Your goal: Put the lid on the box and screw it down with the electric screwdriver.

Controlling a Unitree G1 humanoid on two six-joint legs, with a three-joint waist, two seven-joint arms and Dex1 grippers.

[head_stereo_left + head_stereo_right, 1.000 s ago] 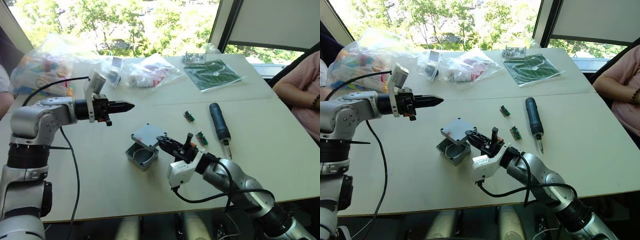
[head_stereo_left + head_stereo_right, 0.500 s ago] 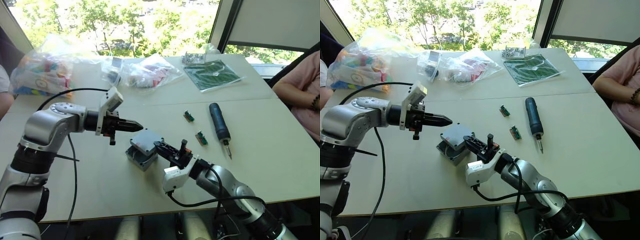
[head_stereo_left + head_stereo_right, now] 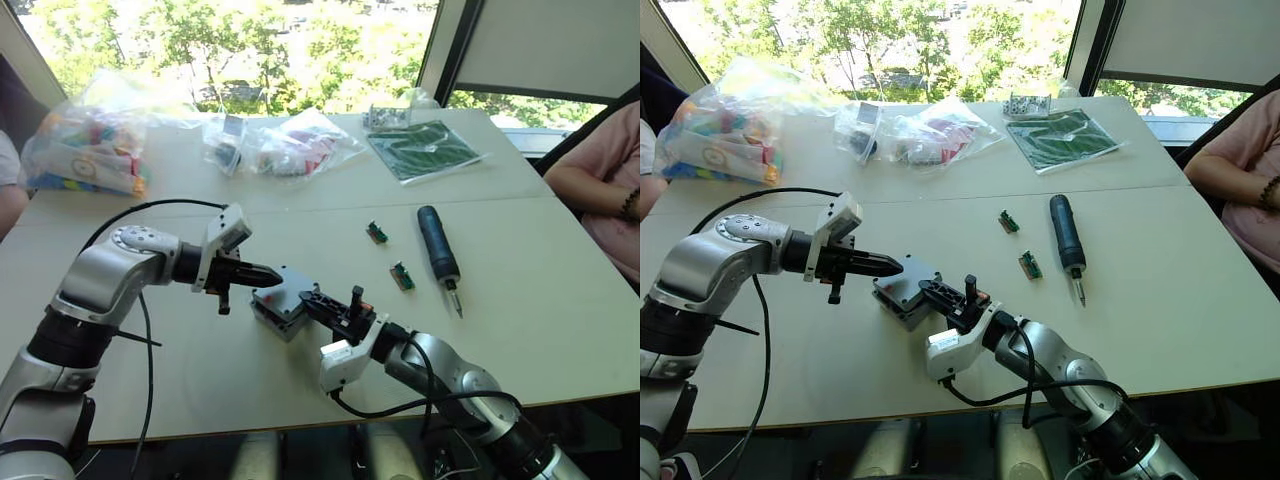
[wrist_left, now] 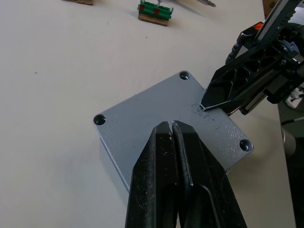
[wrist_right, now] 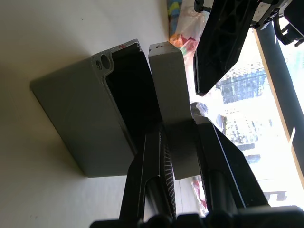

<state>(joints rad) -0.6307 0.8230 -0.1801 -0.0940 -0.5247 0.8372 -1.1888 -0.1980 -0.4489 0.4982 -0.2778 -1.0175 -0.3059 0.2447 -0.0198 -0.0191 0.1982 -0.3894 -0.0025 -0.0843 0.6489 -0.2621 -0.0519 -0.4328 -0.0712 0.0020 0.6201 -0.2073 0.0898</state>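
My right gripper (image 5: 178, 137) is clamped on the lid's (image 4: 166, 114) edge, holding it over the box (image 5: 78, 123), one side still raised off the rim. My left gripper (image 4: 172, 126), fingers pressed together (gripping nothing), hovers at the lid's top. The electric screwdriver (image 3: 438, 252) lies well apart on the table (image 3: 540, 270).

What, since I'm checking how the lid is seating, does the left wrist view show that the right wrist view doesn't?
Left wrist view: the lid's top face with three corner screw holes, the shut left pincer over it, and a green connector on the table.
Right wrist view: the side-on gap, with the box's dark interior not yet covered, a red mark at its rim, and the right pincer clamping the lid's edge.
Both: the lid, and the other arm's pincer close to it.
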